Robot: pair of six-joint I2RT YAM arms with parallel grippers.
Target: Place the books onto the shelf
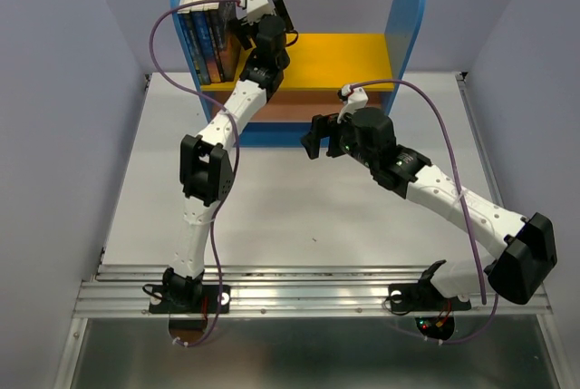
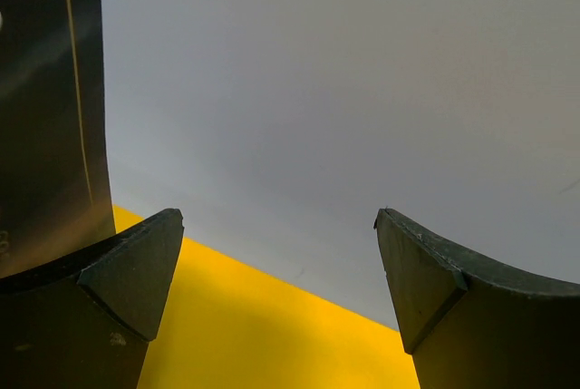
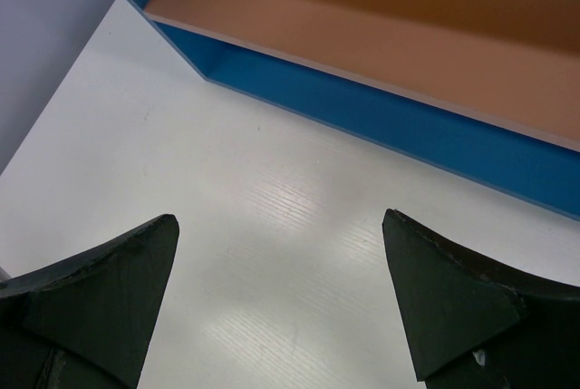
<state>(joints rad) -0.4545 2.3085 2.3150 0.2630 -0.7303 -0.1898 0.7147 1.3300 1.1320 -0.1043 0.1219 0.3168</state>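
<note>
The thin, glossy paperback books (image 1: 207,26) stood upright on the smooth yellow board (image 1: 349,58) of the shelf (image 1: 410,17), against its round-topped left blue panel. The left jaws gaped empty just beside them. The right jaws hung open over the matte white counter (image 1: 290,217), near the brown lower board (image 3: 381,35).

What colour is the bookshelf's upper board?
The flat upper board is yellow, shown best in the top external view.
</note>
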